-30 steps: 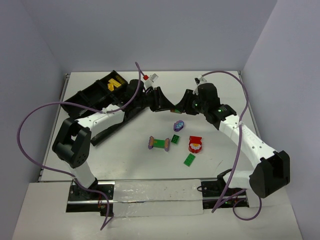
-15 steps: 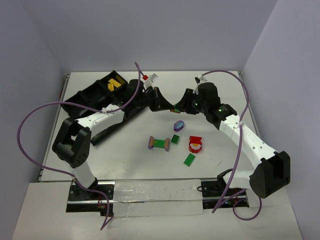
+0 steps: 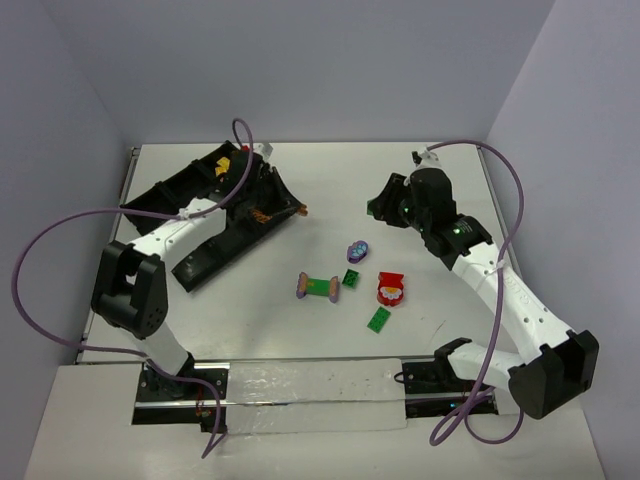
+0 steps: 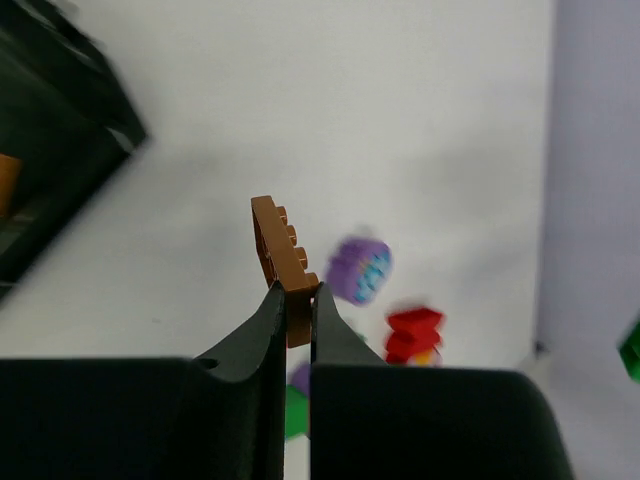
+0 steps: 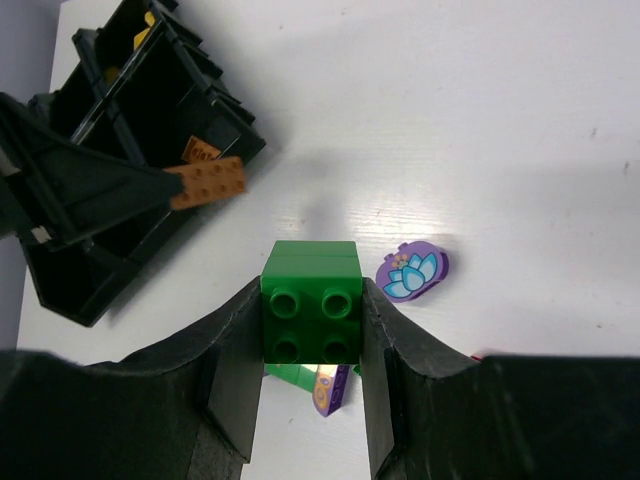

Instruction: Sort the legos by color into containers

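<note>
1. Pressure is applied by the left hand (image 4: 297, 298), whose jaws are pressed together on the lower end of a flat orange-brown studded plastic plate (image 4: 283, 245).
2. That plate is held on edge above the white tabletop (image 3: 330, 170), just off the right-hand corner of the black plastic divided tray (image 3: 160, 195).
3. A square green four-stud plastic brick (image 5: 312, 315) is pinched between the two fingers of the right hand (image 5: 312, 300). It is held studs-up over the tabletop, well apart from the tray.
4. The tray is set at an angle at the far left of the tabletop. Yellow plastic bricks (image 3: 223, 165) are seen in its far compartment, and a small orange piece (image 5: 203, 150) is seen in a compartment near the corner beside the left hand.
5. Five loose pieces are spread on the tabletop between the arms:
   - a purple oval piece printed with a blue flower (image 3: 356, 250), farthest from the bases;
   - a small green square plate (image 3: 352, 278), just beside the oval on its near side;
   - a green bar with purple ends (image 3: 318, 287), to the left of the small plate;
   - a red-and-white brick (image 3: 390, 290), to its right;
   - a flat green oblong plate (image 3: 379, 319), nearest the bases.
</note>
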Robot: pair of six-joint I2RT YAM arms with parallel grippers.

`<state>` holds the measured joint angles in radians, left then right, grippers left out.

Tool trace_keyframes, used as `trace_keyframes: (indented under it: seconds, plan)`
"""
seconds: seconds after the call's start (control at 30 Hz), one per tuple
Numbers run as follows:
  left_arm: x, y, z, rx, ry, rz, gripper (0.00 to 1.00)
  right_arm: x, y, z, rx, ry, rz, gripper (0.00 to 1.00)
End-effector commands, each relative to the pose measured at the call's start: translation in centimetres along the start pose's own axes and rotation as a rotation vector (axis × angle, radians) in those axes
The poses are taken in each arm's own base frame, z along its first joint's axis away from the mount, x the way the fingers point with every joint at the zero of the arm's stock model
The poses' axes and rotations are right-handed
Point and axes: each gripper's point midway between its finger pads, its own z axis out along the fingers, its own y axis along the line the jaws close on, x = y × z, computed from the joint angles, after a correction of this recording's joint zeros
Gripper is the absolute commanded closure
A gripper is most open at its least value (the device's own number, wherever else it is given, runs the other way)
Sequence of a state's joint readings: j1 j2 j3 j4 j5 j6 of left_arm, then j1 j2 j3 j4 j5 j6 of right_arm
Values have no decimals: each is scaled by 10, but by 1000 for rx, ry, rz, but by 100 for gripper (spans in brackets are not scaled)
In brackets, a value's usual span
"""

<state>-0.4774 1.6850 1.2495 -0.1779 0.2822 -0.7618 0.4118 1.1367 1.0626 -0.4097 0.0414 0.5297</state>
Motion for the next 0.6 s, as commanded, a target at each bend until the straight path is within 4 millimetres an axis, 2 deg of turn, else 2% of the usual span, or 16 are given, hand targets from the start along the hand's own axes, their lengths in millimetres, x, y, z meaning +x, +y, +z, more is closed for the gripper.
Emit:
trace_keyframes:
  seconds: [0.0,0.1,0.27,0.53,0.57]
  plan:
    - [-61,34,-46,-353,-238,111,100,-22,0,-8,23,-72,-5,100]
    - [-70,52,-53,-453,-287,134,100,-18,0,-4,19,-62,-5,100]
    - [-86,69,-53,-551,-355,148,100,-17,1,-3,13,-53,-7,100]
    - [-108,85,-33,-637,-411,176,99,-17,0,-5,17,-53,-9,100]
    - [-110,87,-31,-643,-414,177,89,-17,1,-5,14,-51,-8,100]
